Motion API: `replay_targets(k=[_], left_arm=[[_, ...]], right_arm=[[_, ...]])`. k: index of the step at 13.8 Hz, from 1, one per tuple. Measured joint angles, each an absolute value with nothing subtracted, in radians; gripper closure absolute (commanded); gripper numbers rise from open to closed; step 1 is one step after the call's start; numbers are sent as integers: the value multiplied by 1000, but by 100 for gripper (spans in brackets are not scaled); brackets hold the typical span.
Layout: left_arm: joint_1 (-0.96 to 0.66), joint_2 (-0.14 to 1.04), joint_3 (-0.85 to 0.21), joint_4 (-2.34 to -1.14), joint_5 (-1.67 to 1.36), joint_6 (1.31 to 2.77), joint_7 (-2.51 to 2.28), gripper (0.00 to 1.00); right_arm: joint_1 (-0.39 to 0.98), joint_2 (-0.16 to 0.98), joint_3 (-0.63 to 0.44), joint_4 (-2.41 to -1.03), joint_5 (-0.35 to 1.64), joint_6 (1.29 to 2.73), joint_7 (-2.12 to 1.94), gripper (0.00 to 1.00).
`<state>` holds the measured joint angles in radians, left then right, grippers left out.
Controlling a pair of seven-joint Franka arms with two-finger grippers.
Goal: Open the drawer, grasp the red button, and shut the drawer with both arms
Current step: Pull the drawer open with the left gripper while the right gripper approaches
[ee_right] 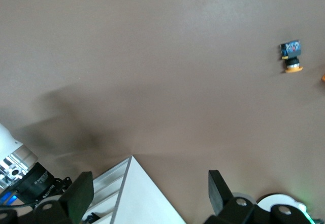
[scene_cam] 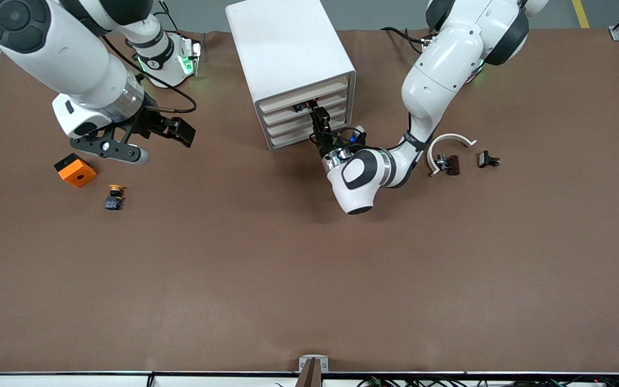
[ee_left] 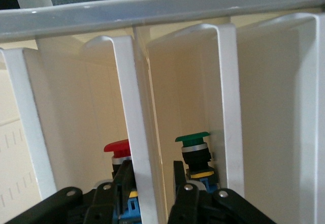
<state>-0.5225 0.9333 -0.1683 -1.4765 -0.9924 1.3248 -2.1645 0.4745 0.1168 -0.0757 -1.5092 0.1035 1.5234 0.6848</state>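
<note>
1. Writing: I can read none on anything.
2. My left gripper [scene_cam: 315, 110] is at the white cabinet [scene_cam: 288, 51], its fingers [ee_left: 127, 176] narrow on each side of a drawer [ee_left: 139, 132] front.
3. The red button [ee_left: 118, 148] sits inside, partly hidden; a green button [ee_left: 193, 140] is beside it.
4. My right gripper [scene_cam: 172, 129] moves wide open over the brown table [scene_cam: 309, 279].

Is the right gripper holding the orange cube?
No: the right gripper hangs open and empty above the table, and the orange cube lies on the table apart from its fingers.
</note>
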Motion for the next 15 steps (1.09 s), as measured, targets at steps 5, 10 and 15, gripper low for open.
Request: replay_targets(k=[5, 10, 15], left_arm=[[-519, 933, -167, -1469, -994, 1307, -2197, 100], [-495, 932, -163, -1468, -994, 1307, -2177, 100], [-481, 932, -123, -1453, -1012, 1299, -2148, 100]], right_arm=[[525, 130, -75, -1509, 103, 1525, 812, 0], [601, 144, -75, -1509, 104, 1558, 996, 0], [679, 174, -75, -1509, 104, 1584, 1159, 0]])
